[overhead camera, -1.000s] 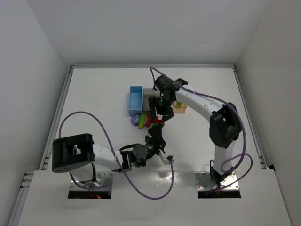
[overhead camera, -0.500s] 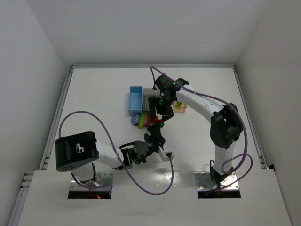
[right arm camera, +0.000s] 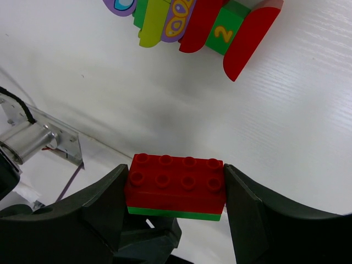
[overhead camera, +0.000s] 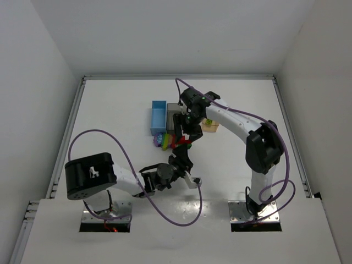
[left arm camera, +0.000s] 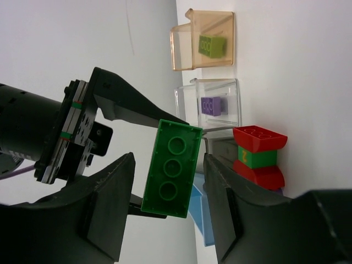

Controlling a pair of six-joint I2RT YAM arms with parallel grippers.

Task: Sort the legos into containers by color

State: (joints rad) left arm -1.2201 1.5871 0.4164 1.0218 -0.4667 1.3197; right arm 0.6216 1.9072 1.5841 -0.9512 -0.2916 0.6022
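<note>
Left hand [left arm camera: 165, 212] is closing on green brick [left arm camera: 171, 169], long axis along fingers.

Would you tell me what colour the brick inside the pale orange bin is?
Lime-yellow: the brick in the pale orange bin shows best in the left wrist view.

Your left gripper [left arm camera: 168, 206] reaches forward low over the desk, fingers [left arm camera: 104, 203] closing on a green brick [left arm camera: 171, 168]. Your right gripper [right arm camera: 175, 212], arm arched over from the far side, pinches a red brick [right arm camera: 176, 182] stacked on it.
</note>
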